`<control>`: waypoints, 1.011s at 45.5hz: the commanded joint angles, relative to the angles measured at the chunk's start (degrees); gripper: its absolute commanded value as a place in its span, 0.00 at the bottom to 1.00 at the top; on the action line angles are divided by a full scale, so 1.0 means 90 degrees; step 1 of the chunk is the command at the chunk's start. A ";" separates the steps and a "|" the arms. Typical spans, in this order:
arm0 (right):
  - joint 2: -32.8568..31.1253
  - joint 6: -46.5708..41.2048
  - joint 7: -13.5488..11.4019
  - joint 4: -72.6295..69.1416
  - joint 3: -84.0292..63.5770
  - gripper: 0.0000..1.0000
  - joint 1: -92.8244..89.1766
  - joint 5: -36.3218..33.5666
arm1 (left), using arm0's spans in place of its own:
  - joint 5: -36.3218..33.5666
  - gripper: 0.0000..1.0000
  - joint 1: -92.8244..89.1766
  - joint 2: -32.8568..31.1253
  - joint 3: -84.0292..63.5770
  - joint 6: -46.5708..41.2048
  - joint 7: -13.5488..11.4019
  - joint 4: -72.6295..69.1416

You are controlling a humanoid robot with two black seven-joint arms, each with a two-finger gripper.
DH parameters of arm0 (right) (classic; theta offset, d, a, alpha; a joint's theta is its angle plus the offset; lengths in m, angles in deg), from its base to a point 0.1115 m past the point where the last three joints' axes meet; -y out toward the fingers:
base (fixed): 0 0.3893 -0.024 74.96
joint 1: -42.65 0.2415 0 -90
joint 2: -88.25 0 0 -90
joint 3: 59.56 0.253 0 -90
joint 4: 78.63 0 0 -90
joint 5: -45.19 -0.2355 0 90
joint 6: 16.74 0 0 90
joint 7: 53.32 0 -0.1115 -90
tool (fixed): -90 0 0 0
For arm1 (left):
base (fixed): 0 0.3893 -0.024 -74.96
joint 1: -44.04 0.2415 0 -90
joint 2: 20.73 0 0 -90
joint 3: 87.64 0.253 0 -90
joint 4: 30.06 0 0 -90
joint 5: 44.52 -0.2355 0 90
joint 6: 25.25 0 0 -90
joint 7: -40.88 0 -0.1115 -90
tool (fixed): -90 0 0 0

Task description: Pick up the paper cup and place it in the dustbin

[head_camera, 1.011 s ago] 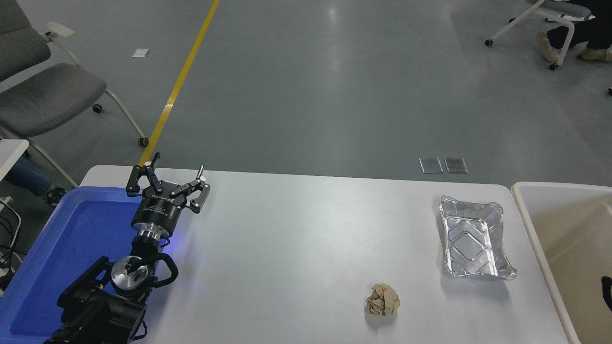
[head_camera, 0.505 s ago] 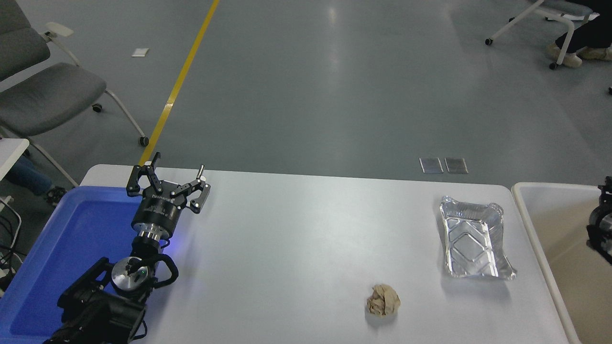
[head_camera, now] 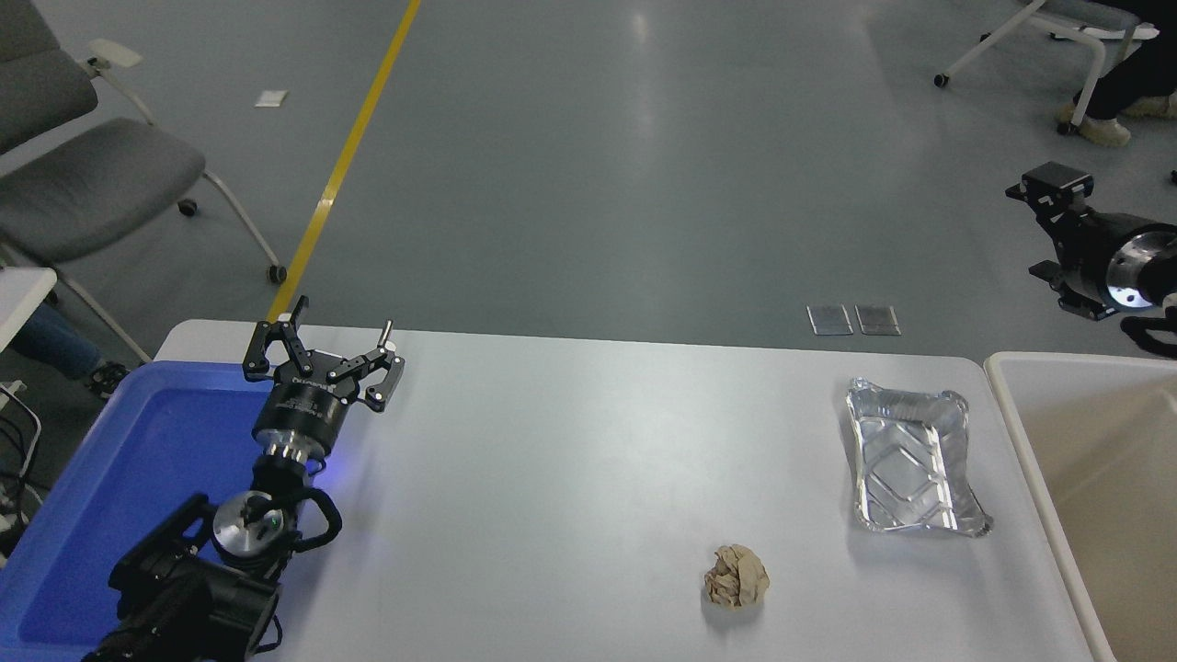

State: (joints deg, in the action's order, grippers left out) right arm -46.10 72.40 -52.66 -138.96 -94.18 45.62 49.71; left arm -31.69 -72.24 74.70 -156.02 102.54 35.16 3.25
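Right end effector [head_camera: 1057, 225] is raised at 2 o'clock above the off-white rectangular plastic dustbin [head_camera: 1011, 409]; can't tell if it's spread or closed. White paper cup isn't visible. Left end effector [head_camera: 322, 354] parked at 8 o'clock, fingers spread, over the white worktop [head_camera: 570, 478] beside the blue plastic tray [head_camera: 129, 460].

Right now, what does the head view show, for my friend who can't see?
The right end effector hangs high above the dustbin; no paper cup is visible. A foil tray and crumpled paper ball lie on the white table; the left end effector is parked by a blue tray.
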 commanded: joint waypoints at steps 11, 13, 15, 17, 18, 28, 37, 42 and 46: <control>0.1305 -0.1845 0.0385 -0.2084 -0.3752 1.00 0.3995 0.0201 | 0.0000 0.99 0.0000 0.0002 0.0000 0.0001 0.0000 0.0000; 0.1382 -0.2247 0.0385 -0.2494 -0.3742 1.00 0.4210 0.0415 | 0.0009 0.99 0.0000 0.0002 0.0000 0.0001 0.0000 0.0000; 0.1558 -0.2258 0.0395 -0.2807 -0.3742 1.00 0.4318 0.0581 | 0.0009 0.99 0.0000 0.0002 0.0000 0.0001 0.0000 0.0000; 0.1782 -0.2258 0.0395 -0.3119 -0.3752 1.00 0.4406 0.0679 | 0.0009 0.99 0.0000 0.0002 0.0000 0.0001 0.0000 0.0000; 0.1899 -0.2258 0.0395 -0.3246 -0.3752 1.00 0.4435 0.0699 | 0.0009 0.99 0.0000 0.0002 0.0000 0.0001 0.0000 0.0000; 0.2730 -0.2365 0.0395 -0.3824 -0.3791 1.00 0.4445 0.0728 | 0.0009 0.99 0.0000 0.0002 0.0000 0.0001 0.0000 0.0000; 0.3111 -0.3360 0.0424 -0.3873 -0.3947 1.00 0.4562 0.0719 | 0.0009 0.99 0.0000 0.0002 0.0000 0.0000 -0.0010 0.0000; 0.3111 -0.4307 0.0532 -0.3843 -0.3928 1.00 0.4962 0.0602 | 0.0009 0.99 0.0000 0.0002 0.0000 -0.0009 -0.0010 0.0000; 0.3092 -0.4844 0.0561 -0.3775 -0.3947 1.00 0.5294 0.0601 | 0.0009 0.99 0.0000 0.0002 0.0000 0.0001 0.0000 0.0000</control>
State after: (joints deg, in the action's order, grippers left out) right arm -20.16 41.56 -48.58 -172.47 -128.86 87.40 55.49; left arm -31.61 -72.24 74.72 -156.02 102.51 35.09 3.25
